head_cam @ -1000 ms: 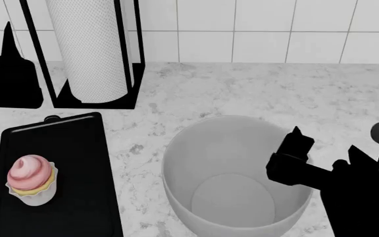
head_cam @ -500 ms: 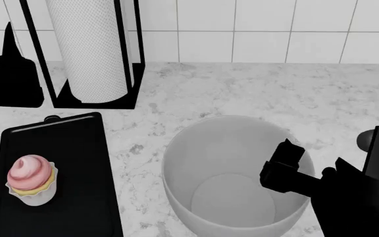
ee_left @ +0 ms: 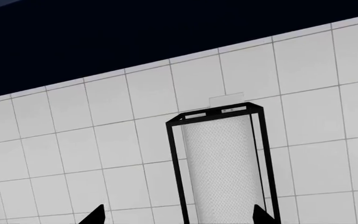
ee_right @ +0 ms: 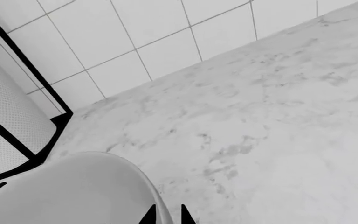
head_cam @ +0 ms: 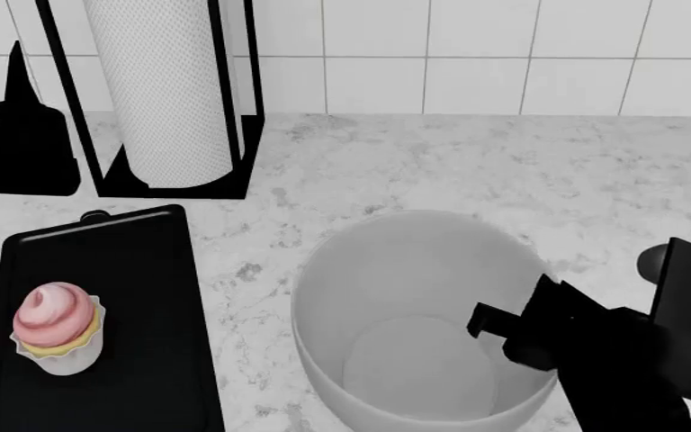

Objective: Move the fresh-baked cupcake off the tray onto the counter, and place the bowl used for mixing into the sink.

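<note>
The right gripper (head_cam: pixel 507 331) now pinches the near right rim of the bowl (head_cam: pixel 412 270), which has slid a little toward the tray (head_cam: pixel 141 270). The cupcake (head_cam: pixel 58 326) sits there. The left gripper (ee_left: pixel 175 215) is mostly cut off; I cannot tell its state.

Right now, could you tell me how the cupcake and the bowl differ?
The cupcake is small, with pink frosting; the bowl is far wider, plain white and empty. The cupcake sits on the black tray; the bowl sits directly on the counter. The right end effector straddles the bowl's rim, while nothing touches the cupcake. Both stand upright.
</note>
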Controlling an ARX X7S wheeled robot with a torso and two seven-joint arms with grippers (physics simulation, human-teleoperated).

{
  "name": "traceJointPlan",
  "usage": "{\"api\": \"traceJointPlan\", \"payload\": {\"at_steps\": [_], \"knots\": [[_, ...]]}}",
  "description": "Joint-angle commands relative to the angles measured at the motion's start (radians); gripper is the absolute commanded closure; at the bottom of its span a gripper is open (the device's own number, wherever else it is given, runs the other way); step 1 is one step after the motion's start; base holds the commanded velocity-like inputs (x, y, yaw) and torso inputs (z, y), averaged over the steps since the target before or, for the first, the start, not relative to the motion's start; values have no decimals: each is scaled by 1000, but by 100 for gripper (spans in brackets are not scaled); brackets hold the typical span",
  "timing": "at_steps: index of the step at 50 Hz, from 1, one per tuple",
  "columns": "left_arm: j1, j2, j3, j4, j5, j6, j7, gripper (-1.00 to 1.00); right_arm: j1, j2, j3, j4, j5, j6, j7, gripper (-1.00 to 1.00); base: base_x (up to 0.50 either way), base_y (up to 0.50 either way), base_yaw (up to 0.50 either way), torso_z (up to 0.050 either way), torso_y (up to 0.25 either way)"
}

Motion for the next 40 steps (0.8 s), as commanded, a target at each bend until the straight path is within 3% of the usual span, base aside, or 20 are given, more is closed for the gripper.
{"api": "traceJointPlan", "payload": {"at_steps": [1, 12, 17, 19, 23, 27, 33, 37, 38, 40], "knots": [[0, -1, -2, -5, -7, 3, -5, -100, -4, -7, 11, -31, 21, 16, 39, 100, 0, 0, 0, 0, 0], [0, -1, -3, -8, -13, 6, -10, -100, 27, -17, 110, -191, 111, 103, 93, 100, 0, 0, 0, 0, 0], [-2, 0, -9, -3, -17, 2, -12, -100, 128, -22, 293, -352, 288, 280, 192, 100, 0, 0, 0, 0, 0], [-5, 0, -13, 13, -21, -12, -12, -100, 152, 18, 353, -358, 500, 282, 346, 100, 0, 0, 0, 0, 0], [-6, 0, -13, 18, -24, -15, -15, -100, 180, 66, 400, -349, 728, 270, 525, 100, 0, 0, 0, 0, 0], [-7, -1, -18, 27, -28, -22, -15, -100, 189, 89, 422, -356, 845, 243, 609, 100, 0, 0, 0, 0, 0], [-10, 14, -46, 29, -47, -49, -2, -100, 177, 108, 418, -379, 847, 210, 610, 100, 0, 0, 0, 0, 0], [-12, 11, -129, 19, -216, -78, -71, -100, 155, 107, 403, -379, 772, 185, 552, 100, 0, 0, 0, 0, 0], [-10, -8, -146, 18, -290, -78, -121, -100, 152, 107, 394, -374, 754, 181, 544, 100, 0, 0, 0, 0, 0], [-29, -69, -199, -40, -590, -78, -326, -100, 146, 111, 380, -367, 723, 169, 520, 100, 0, 0, 0, 0, 0]]}}
